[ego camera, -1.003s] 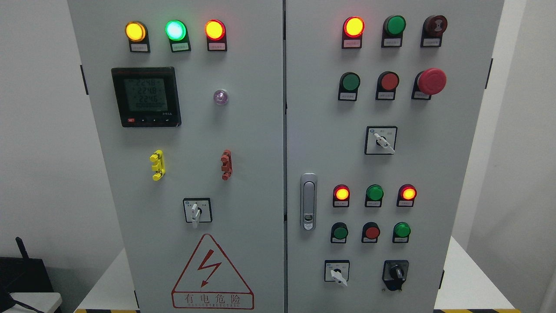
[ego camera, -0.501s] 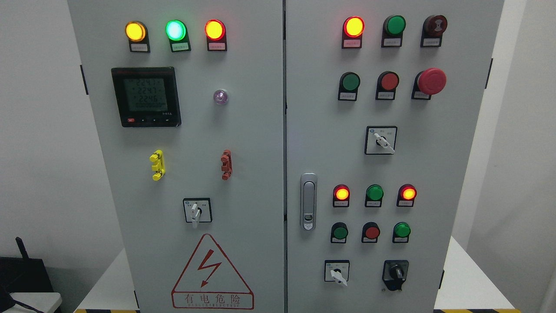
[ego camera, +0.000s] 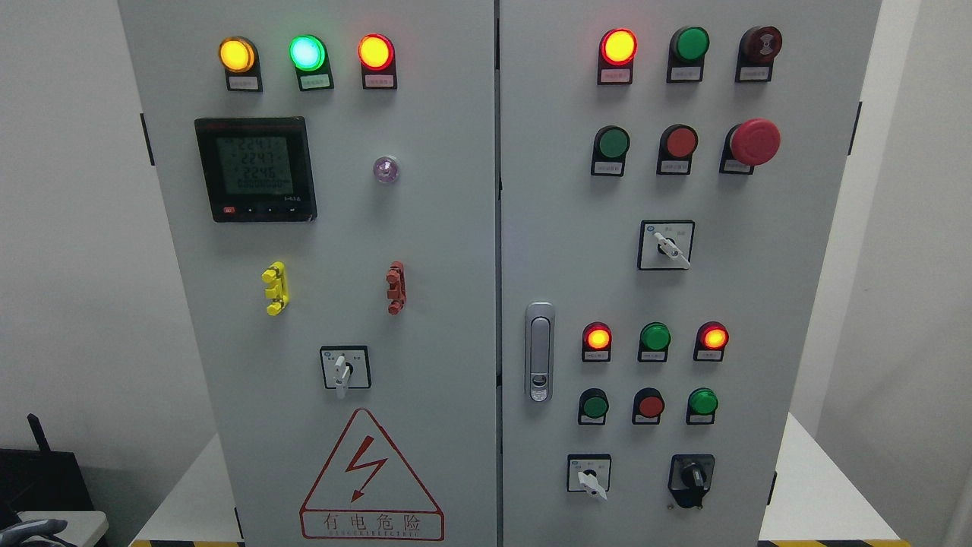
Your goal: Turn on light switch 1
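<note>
A grey electrical cabinet [ego camera: 456, 228] with two doors fills the head view. Its left door carries a white rotary selector switch [ego camera: 343, 370] pointing down, below a yellow clip [ego camera: 275, 289] and a red clip [ego camera: 396, 288]. The right door has a selector switch [ego camera: 667, 246] at mid height, another selector switch [ego camera: 589, 475] low down and a black knob [ego camera: 691, 479] beside it. The labels are too small to read, so I cannot tell which is light switch 1. A grey ridged shape, seemingly my left hand [ego camera: 34, 528], peeks in at the bottom left corner, far from the panel. My right hand is out of view.
Lit lamps: yellow [ego camera: 237, 55], green [ego camera: 307, 52], red [ego camera: 376, 52] and red [ego camera: 618, 46] along the top, two more red ones lower right. A meter display [ego camera: 255, 169], an emergency stop [ego camera: 753, 142], a door latch [ego camera: 539, 352] and a warning triangle [ego camera: 370, 475] also sit on the doors.
A grey shape has come up into the bottom left corner over the white object there. The meter digits flicker. The switches and lamps are unchanged.
</note>
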